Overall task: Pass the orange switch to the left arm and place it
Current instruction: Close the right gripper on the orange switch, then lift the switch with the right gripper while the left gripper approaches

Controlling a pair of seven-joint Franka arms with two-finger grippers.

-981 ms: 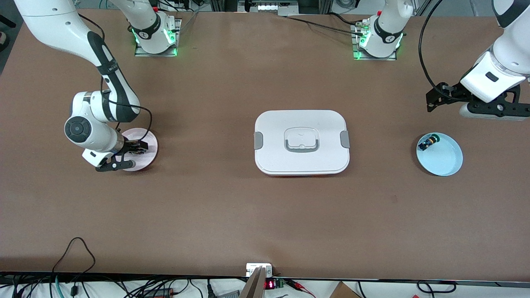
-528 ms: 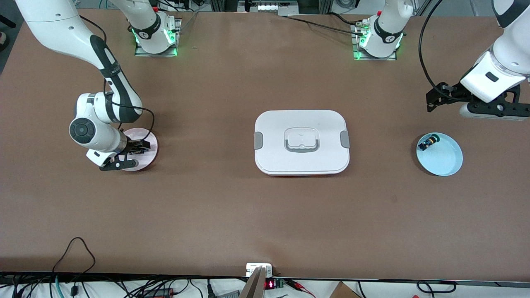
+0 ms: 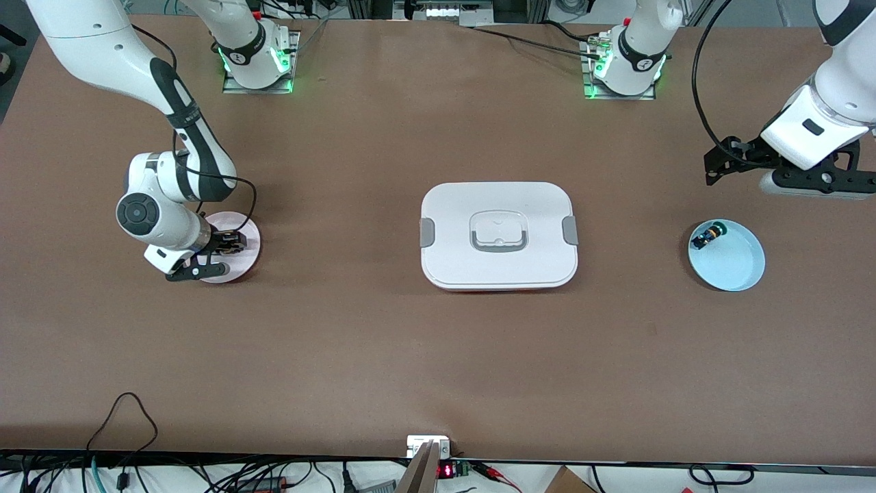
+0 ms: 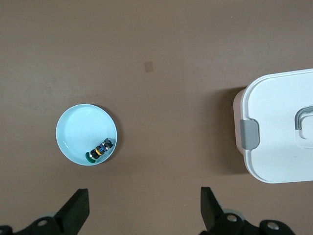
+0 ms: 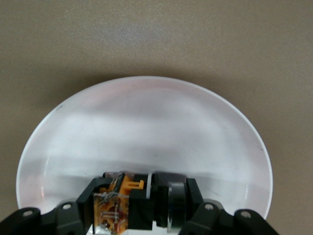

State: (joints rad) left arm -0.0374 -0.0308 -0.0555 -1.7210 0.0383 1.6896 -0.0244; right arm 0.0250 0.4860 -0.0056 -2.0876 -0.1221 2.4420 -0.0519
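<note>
A wide brown table (image 3: 383,356) is seen from above, with two white robot arms based along its upper edge. At its middle lies the box (image 3: 499,235), a large white rounded container with grey side clips and a recessed grey-edged handle in its lid.

Toward the right arm's end of the table sits a small pale pink plate (image 3: 241,241). The right pincer (image 3: 220,250) is lowered onto this plate. In the right wrist view its jaws are seen clamped on the orange switch (image 5: 139,203), a small black part with an orange body, held just above the plate's floor (image 5: 146,127).

Toward the left arm's end sits a small light blue plate (image 3: 736,263), well apart from the box. In it lies a small black part with a green tip (image 3: 706,236), close to the rim. The left pincer (image 3: 780,171) hangs over bare table near this plate, and the left arm waits. In the left wrist view its fingers (image 4: 76,213) are seen set wide apart with nothing between them.

The task is judged to be at an early stage: the switch is gripped but not yet lifted clear of the pink plate. The carry, the handover between the arms around or over the box, and the setting down all appear to be left.

The table's surface is plain, matte and brown. Along the edge nearest the camera, cables (image 3: 123,418) and a small device with a red display (image 3: 445,470) are seen.
</note>
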